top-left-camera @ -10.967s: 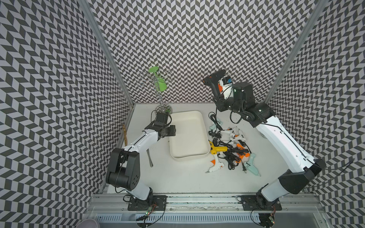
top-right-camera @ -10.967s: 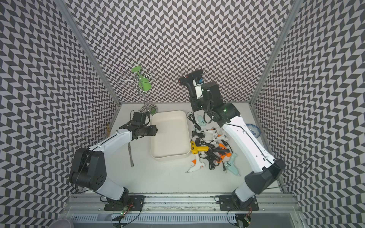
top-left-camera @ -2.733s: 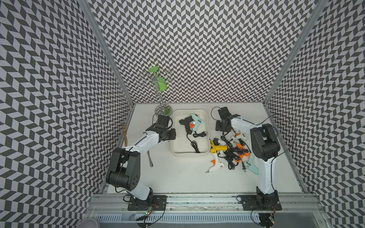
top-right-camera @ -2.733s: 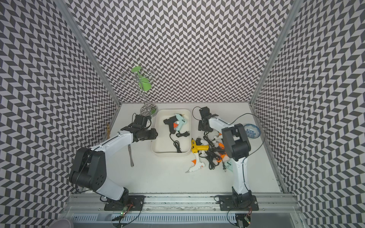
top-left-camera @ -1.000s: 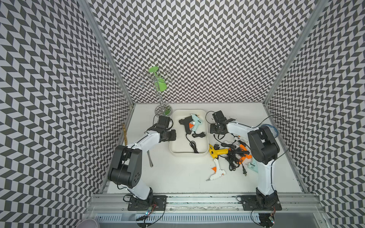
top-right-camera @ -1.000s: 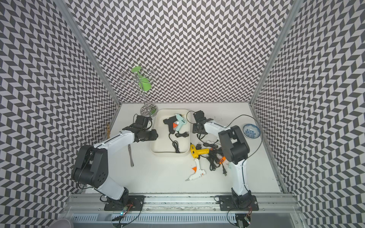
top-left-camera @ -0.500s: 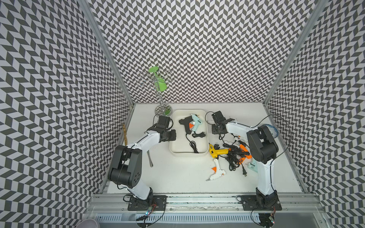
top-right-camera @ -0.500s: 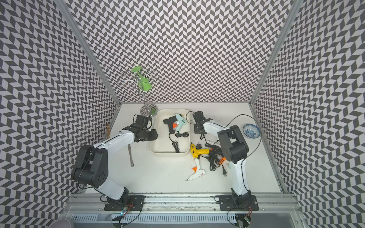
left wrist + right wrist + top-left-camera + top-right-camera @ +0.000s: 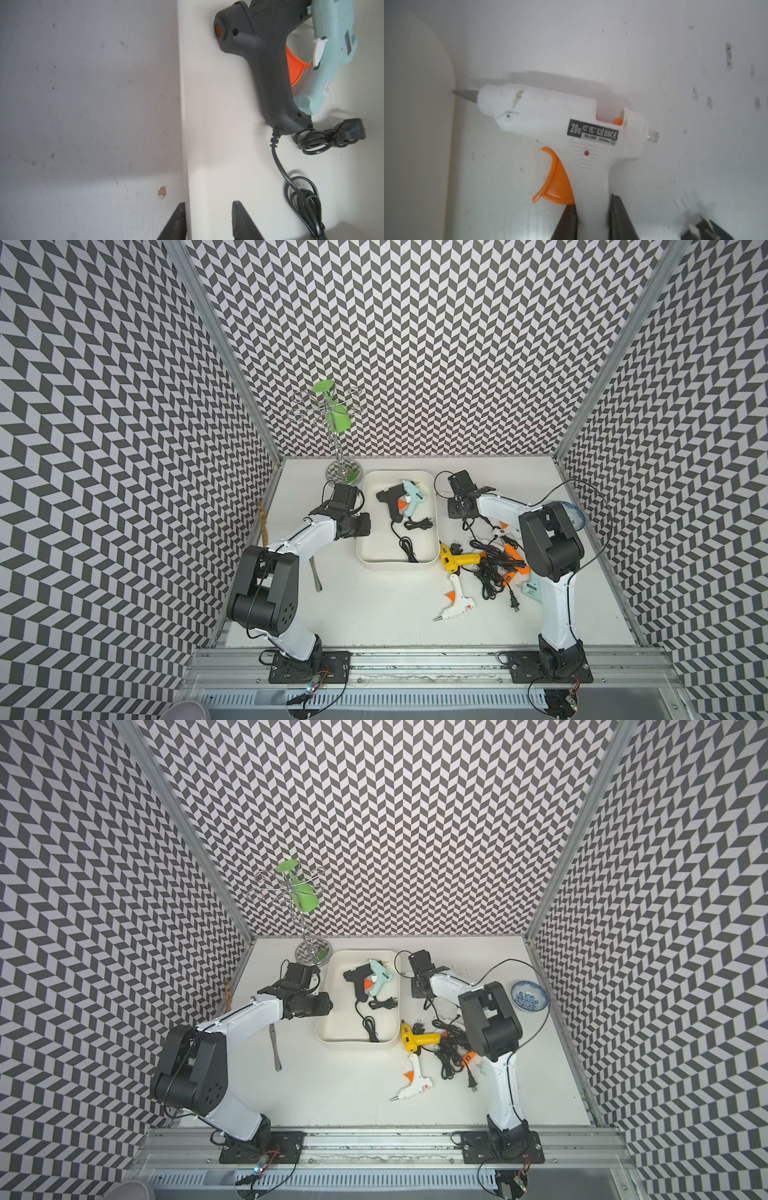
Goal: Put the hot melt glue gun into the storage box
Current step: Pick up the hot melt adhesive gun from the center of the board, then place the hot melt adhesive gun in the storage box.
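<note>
My right pincer (image 9: 590, 200) is drawn in to a narrow gap and clenched on the handle of the white glue gun (image 9: 550, 116). One finger sits on each narrow edge just below the orange trigger, and both appear to be in contact with the plastic. The gun lies on its side on the worktop (image 9: 654, 52), just outside the storage box (image 9: 415, 104), with its grey nozzle tip touching the box's outer wall near a rounded corner. In both top views this gun is hidden under my wrist. On handling, I judge it a light, rigid plastic shell, smooth and somewhat slippery. The handle is the right place to hold, being clear of the nozzle and trigger. I cannot follow its trailing cord from here, and it may drag or snag on the tangle of cords (image 9: 492, 572) nearby. The lift should therefore be slow and high enough to clear the wall. My left pincer (image 9: 208, 203) stands part open astride the box's side wall, one finger outside and one inside. I cannot tell whether it pinches the wall or only straddles it. Inside the box a black glue gun (image 9: 268, 72) and a mint glue gun (image 9: 332, 52) lie touching, their cords coiled beside them. Outside, a yellow glue gun (image 9: 457, 562) lies just beside the box, and a second white glue gun (image 9: 455, 605) lies nearer my base.
</note>
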